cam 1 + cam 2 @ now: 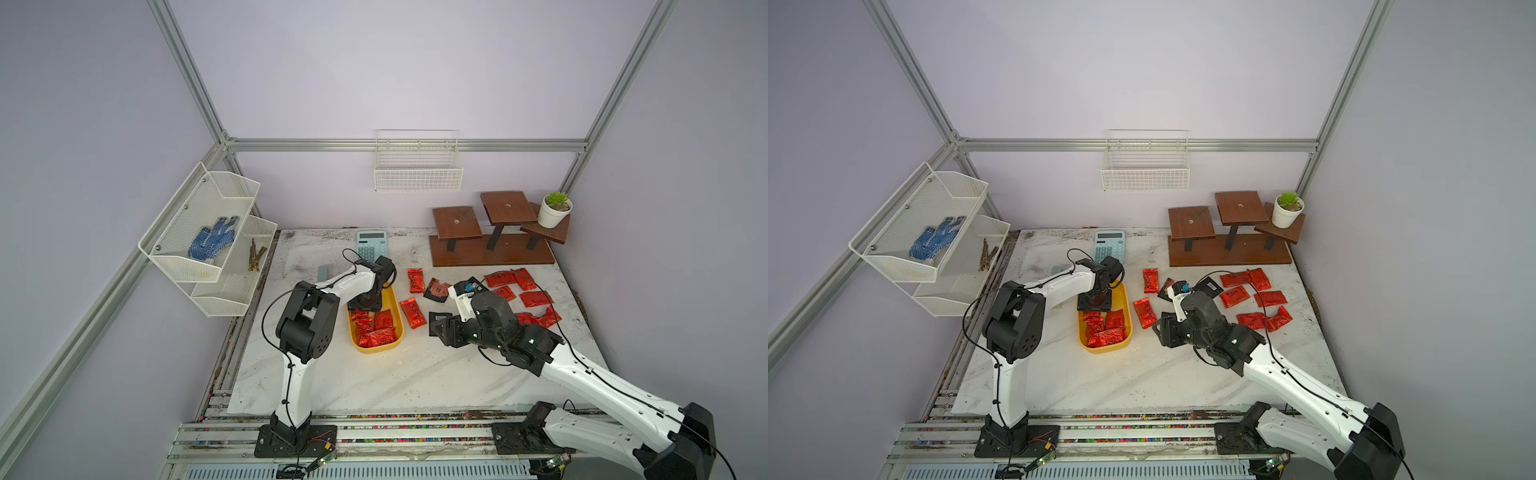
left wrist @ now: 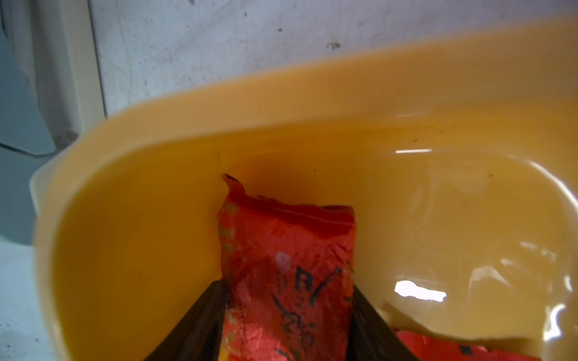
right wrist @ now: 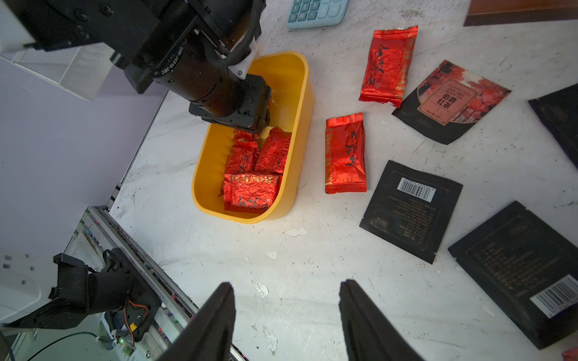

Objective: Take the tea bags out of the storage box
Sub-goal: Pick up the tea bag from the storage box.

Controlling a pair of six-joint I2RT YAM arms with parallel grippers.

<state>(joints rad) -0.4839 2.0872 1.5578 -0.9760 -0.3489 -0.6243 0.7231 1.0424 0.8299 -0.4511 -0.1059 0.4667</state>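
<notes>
The yellow storage box (image 1: 376,350) (image 3: 300,103) stands left of the table's middle and holds several red foil tea bags (image 1: 376,328) (image 3: 250,190). My left gripper (image 1: 365,305) (image 2: 287,284) reaches down into the box's far end. Its two black fingers press both sides of one red tea bag (image 2: 287,243) just inside the box wall (image 2: 187,125). My right gripper (image 1: 440,326) (image 3: 286,287) hovers open over bare table to the right of the box, with nothing between its fingers. More red tea bags (image 1: 412,312) (image 1: 519,286), black square ones (image 3: 411,209) and a reddish-brown one (image 3: 450,100) lie on the table.
A pale blue calculator (image 1: 371,245) lies just behind the box. A brown wooden stand (image 1: 490,237) with a potted plant (image 1: 555,212) fills the back right. A white wire basket (image 1: 417,166) hangs on the back wall, and a white mesh shelf (image 1: 208,232) is on the left.
</notes>
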